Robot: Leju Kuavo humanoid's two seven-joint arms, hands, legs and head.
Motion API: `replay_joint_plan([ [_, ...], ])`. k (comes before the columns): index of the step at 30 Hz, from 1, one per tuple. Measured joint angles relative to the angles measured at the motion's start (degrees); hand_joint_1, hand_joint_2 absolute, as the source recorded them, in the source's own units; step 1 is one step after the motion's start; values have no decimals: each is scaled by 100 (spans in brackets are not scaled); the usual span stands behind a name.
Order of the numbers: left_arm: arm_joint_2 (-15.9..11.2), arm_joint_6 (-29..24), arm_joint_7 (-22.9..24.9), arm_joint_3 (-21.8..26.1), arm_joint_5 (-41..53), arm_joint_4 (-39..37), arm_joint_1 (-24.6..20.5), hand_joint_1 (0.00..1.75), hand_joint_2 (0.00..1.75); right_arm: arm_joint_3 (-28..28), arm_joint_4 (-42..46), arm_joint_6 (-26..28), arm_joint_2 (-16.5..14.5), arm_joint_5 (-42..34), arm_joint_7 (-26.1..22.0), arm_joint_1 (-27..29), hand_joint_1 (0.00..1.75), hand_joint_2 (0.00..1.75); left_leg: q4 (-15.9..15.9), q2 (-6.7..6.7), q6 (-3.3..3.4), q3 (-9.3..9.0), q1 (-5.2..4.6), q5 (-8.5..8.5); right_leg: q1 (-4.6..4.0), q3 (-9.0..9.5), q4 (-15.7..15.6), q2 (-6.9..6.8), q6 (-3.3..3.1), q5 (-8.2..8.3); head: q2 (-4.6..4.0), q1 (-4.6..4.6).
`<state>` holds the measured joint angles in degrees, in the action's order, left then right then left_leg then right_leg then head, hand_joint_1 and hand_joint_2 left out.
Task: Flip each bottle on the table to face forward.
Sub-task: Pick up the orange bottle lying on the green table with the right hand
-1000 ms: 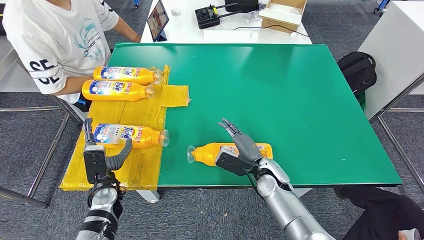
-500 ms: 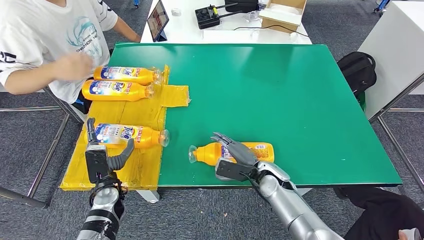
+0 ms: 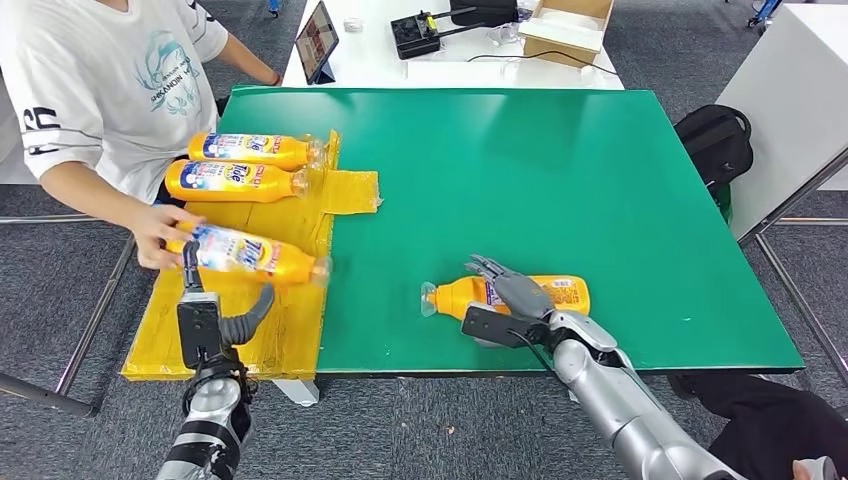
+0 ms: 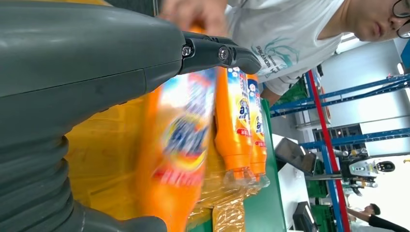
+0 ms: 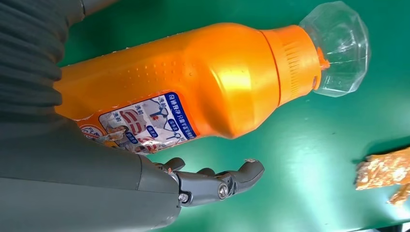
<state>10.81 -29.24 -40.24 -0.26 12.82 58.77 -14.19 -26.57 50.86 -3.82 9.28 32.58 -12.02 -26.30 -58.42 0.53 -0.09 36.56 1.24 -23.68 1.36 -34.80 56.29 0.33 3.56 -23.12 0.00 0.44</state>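
We see the right robot hand [image 3: 505, 300] laid over an orange bottle [image 3: 545, 294] lying on its side near the front edge of the green worktop [image 3: 560, 170], clear cap [image 3: 430, 298] pointing toward the robot's left. In the right wrist view the dark fingers [image 5: 217, 181] stretch out alongside the bottle, whose small-print back label [image 5: 145, 121] faces the camera; whether the hand truly grips it or merely rests on it, we cannot tell.

The left robot hand [image 3: 215, 315] hangs at the front left corner, fingers apart and thumb curved, holding nothing. Just above it a person's hand [image 3: 160, 235] lifts a second orange bottle [image 3: 250, 255] by its base, tilted, cap toward the green surface, over the yellow taped sheet [image 3: 270, 320] that covers the worktop's left side. In the left wrist view that bottle is blurred.

Farther back on the yellow sheet we see two more orange bottles [image 3: 240, 165] lying side by side, touching, front labels up, caps toward the green. The person in a white T-shirt [image 3: 110, 80] stands at the worktop's left. Behind it a white table [image 3: 450, 60] carries a tablet [image 3: 316, 40], a black device [image 3: 415, 32] and a cardboard box [image 3: 565, 25].
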Motion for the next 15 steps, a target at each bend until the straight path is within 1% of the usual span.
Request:
replay_joint_plan([
  [3,2,15,0,0,25,-30,-3,0,175,-28,-13,137,36,87,97,-10,0,175,0,0,0,0,0,0,0,0,0,0,0,0,0,1],
  [9,22,76,0,14,66,-51,1,0,175,-82,-27,591,41,484,350,1,0,175,0,0,0,1,0,0,0,0,0,0,0,0,0,1],
  [15,51,159,0,37,148,-75,16,0,175,-92,28,999,-12,798,189,107,0,175,0,0,0,3,0,0,0,-2,1,0,0,0,0,1],
])
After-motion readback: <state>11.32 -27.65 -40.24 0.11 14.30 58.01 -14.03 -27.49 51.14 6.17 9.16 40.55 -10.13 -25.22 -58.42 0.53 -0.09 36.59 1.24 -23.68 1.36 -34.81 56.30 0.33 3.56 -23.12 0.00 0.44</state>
